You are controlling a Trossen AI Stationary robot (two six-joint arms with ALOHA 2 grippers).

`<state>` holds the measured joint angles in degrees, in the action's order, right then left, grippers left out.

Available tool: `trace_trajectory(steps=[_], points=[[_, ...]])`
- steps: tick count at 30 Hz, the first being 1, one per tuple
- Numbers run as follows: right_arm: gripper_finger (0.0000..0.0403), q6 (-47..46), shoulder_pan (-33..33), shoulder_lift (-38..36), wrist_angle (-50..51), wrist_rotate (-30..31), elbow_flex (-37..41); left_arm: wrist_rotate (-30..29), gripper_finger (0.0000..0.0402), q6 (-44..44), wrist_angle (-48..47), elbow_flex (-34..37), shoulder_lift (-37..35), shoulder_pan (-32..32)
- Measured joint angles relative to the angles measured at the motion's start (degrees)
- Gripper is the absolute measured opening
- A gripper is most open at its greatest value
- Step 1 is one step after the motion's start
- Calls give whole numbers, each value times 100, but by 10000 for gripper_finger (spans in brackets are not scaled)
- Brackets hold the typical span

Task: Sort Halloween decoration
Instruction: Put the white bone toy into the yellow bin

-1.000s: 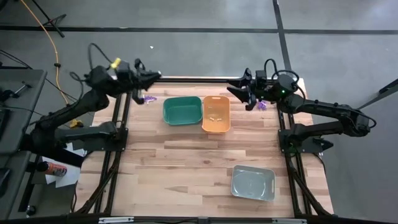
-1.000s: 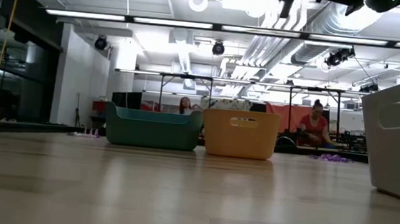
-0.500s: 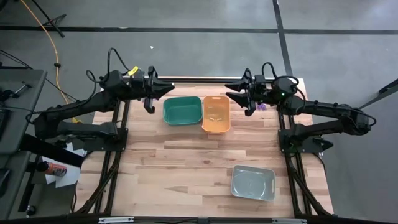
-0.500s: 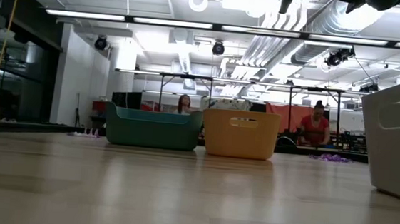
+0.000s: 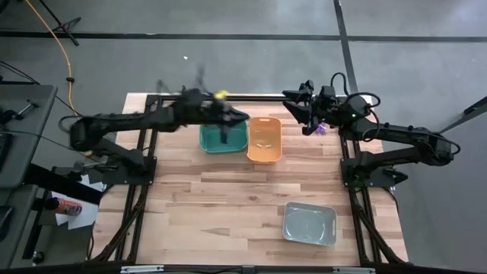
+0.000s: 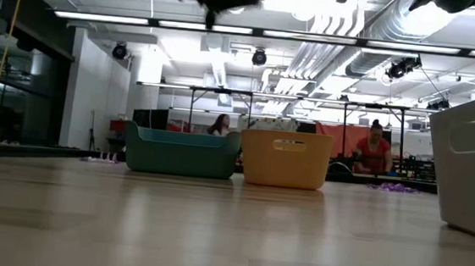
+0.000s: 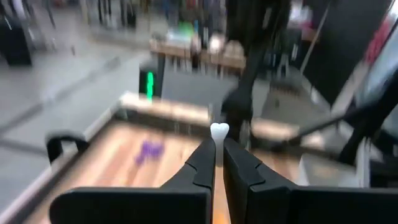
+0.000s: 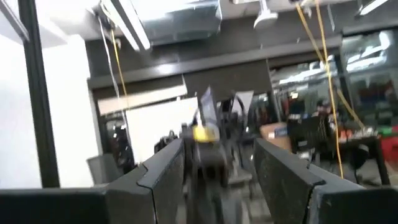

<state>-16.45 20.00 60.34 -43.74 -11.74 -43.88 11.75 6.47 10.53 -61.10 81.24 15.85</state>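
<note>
Over the green bin (image 5: 223, 137), left jaws pinching a whitish trinket (image 7: 219, 130), right jaws apart, empty.

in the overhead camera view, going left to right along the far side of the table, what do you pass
Left gripper over the green bin → orange bin → right gripper → purple trinkets.

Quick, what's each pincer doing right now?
Left pincer: closed on a small white trinket, above the green bin.
Right pincer: open, holding nothing.
</note>
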Motion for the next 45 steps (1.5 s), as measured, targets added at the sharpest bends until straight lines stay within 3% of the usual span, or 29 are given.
trace_trajectory(steps=[8,17,24,32,45], points=[[187,2,28,0,11,220,0,-32,3,-181,-419,-1076,1972,-216],[187,2,28,0,402,218,0,-227,3,50,-1574,-2044,3295,-198],[187,2,28,0,790,220,0,-789,3,163,-2178,-2221,3746,-194],[187,1,27,0,1128,297,0,-1134,3,244,-2186,-2236,3901,-141],[187,2,28,2,1187,578,0,-992,3,-146,-1919,-2230,4264,-39]])
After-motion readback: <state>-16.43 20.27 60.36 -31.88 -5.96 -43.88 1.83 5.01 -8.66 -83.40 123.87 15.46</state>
